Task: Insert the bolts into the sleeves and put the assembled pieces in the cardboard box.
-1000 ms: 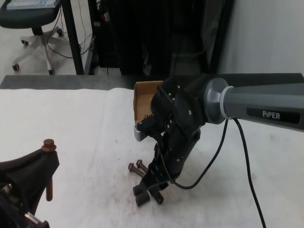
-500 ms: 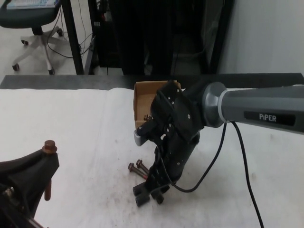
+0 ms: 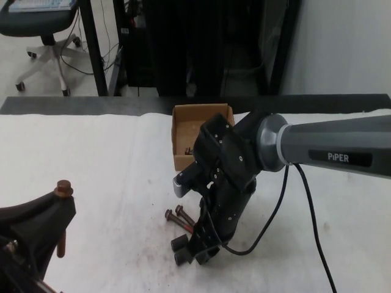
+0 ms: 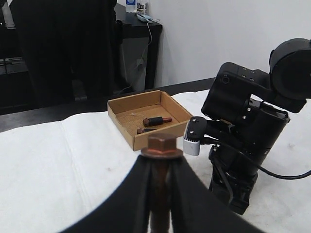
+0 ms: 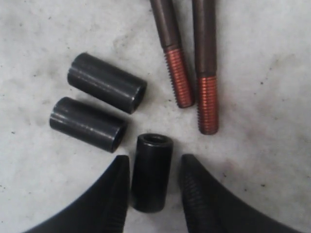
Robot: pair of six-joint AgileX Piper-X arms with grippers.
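High view: right end effector (image 3: 194,251) lowered, open astride sleeve (image 5: 151,177); left end effector (image 4: 159,165) grips bolt (image 4: 164,144).

Right claw (image 5: 154,162): black ribbed fingers (image 5: 204,204) flank a matte black cylindrical metal sleeve (image 5: 152,172). Just beyond, two more black sleeves (image 5: 107,82) (image 5: 88,124) and two dark brown steel bolts (image 5: 172,53) (image 5: 205,63) with coppery-orange threads, on white, grey-speckled cloth (image 5: 262,145).

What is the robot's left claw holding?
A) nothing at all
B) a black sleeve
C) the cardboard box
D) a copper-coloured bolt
D: in the left wrist view, the left gripper is shut on a bolt that stands upright, with its hex head sticking out above the fingertips.
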